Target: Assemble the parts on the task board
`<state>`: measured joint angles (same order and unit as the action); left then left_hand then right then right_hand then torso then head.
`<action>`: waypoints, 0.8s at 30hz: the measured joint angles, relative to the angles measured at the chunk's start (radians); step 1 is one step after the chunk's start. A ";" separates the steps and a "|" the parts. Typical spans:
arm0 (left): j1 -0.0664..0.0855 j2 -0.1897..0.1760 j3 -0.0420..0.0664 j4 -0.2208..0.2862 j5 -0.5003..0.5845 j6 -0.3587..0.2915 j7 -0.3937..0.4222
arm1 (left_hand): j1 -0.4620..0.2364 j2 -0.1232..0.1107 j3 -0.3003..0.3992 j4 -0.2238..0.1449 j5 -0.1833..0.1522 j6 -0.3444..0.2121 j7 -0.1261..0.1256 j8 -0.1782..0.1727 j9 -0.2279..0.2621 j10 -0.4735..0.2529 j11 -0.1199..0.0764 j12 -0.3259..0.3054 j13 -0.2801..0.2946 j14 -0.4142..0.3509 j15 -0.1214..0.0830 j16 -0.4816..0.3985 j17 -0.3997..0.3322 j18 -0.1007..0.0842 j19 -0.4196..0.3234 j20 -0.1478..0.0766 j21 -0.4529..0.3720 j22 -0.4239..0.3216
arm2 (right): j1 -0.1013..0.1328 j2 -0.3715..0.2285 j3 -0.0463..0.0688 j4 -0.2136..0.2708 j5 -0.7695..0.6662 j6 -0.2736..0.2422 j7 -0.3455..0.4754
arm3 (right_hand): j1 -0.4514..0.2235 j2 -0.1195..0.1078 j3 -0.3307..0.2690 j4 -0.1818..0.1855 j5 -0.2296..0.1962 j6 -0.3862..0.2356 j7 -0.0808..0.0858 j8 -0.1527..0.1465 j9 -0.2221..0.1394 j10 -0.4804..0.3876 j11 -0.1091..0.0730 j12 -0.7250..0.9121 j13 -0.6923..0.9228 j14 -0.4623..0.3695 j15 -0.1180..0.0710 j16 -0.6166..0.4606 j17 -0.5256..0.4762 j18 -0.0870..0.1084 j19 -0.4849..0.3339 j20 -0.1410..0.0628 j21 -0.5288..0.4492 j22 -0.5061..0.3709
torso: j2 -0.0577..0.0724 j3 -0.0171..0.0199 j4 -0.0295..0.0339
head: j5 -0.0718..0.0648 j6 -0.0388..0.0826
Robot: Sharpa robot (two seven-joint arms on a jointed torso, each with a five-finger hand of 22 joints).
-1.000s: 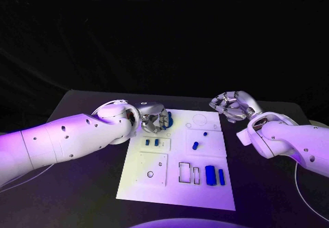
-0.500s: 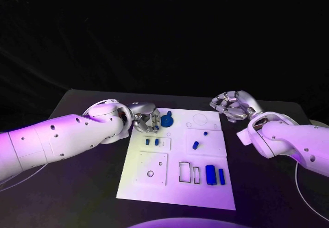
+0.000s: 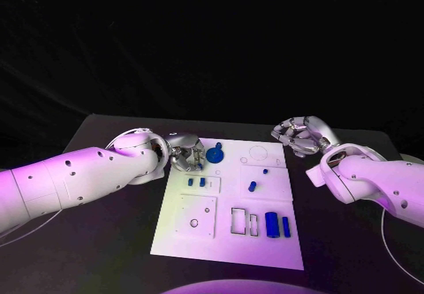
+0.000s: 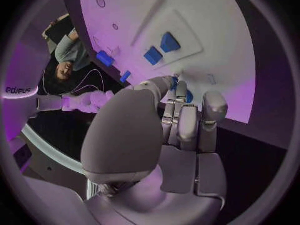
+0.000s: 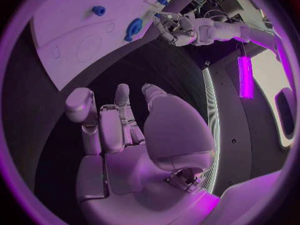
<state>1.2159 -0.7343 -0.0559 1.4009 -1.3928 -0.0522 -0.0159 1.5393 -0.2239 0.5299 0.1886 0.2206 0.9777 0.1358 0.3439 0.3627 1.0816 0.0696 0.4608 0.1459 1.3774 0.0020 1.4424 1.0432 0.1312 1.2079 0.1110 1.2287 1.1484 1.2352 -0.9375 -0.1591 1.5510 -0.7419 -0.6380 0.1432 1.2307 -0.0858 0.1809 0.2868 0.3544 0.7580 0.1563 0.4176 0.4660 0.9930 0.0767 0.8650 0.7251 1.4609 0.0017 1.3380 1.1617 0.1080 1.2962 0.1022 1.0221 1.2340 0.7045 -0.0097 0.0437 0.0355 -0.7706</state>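
Parts board [image 3: 265, 245] lay before me, its round blue part [image 3: 215, 154] just beyond my left hand [image 3: 187, 155], whose curled fingers held a small blue peg.

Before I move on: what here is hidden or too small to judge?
- Whether the left hand touches the round blue part: its own fingers hide the contact in the head and left wrist views.
- Whether the small blue parts are seated in the task board: too small in the head view.
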 measured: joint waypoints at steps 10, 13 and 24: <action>-0.008 0.005 0.000 -0.008 -0.001 0.006 -0.006 | 0.000 0.000 0.000 0.000 0.000 0.000 0.000 0.000 0.000 0.000 0.000 0.000 0.000 0.000 0.000 0.000 -0.001 0.000 0.000 0.000 0.000 0.000 | 0.000 -0.001 0.000 0.000 0.000 0.000 0.000 | 0.000 0.000 0.000 0.000 0.000 0.000 0.000 0.000 0.000 0.000 0.000 0.000 0.000 0.000 0.000 0.000 0.000 0.000 0.000 0.000 -0.004 0.000 | 0.000 -0.0002 -0.0004 | 0.001 -0.002; -0.008 0.006 0.001 -0.008 -0.001 0.007 -0.006 | 0.000 0.000 0.000 0.000 0.000 0.000 0.000 0.000 0.000 0.000 0.000 0.000 0.000 0.000 0.000 0.000 -0.001 0.000 0.000 0.000 0.000 0.000 | 0.000 -0.001 0.000 0.000 0.000 0.000 0.000 | 0.000 0.000 0.000 0.000 0.000 0.000 0.000 0.000 0.000 0.000 0.000 0.000 0.000 0.000 0.000 0.000 0.000 0.000 0.000 0.000 -0.004 0.000 | 0.000 -0.0002 -0.0001 | 0.001 -0.002; -0.011 0.008 0.002 -0.009 -0.002 0.009 -0.007 | 0.000 0.000 0.000 0.000 0.000 0.000 0.000 -0.002 -0.001 0.004 -0.003 0.000 0.000 0.000 0.000 0.000 -0.004 0.000 0.000 0.000 0.000 -0.006 | 0.000 -0.001 0.000 0.000 0.000 0.000 0.000 | 0.000 0.000 0.000 0.000 0.000 0.000 0.000 0.000 0.000 0.000 0.000 0.000 -0.001 0.000 0.000 0.000 0.001 0.000 0.000 0.000 -0.004 -0.001 | 0.000 -0.0005 0.0003 | 0.000 0.002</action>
<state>1.2047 -0.7261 -0.0542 1.3918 -1.3950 -0.0435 -0.0228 1.5394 -0.2239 0.5298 0.1887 0.2204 0.9772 0.1356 0.3420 0.3622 1.0853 0.0662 0.4607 0.1457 1.3774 0.0020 1.4424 1.0396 0.1313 1.2079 0.1110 1.2286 1.1426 1.2352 -0.9380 -0.1591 1.5512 -0.7422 -0.6376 0.1432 1.2307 -0.0858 0.1809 0.2868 0.3544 0.7580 0.1563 0.4176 0.4661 0.9930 0.0768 0.8650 0.7236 1.4609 0.0017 1.3380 1.1627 0.1080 1.2962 0.1022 1.0185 1.2329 0.7043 -0.0102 0.0440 0.0358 -0.7691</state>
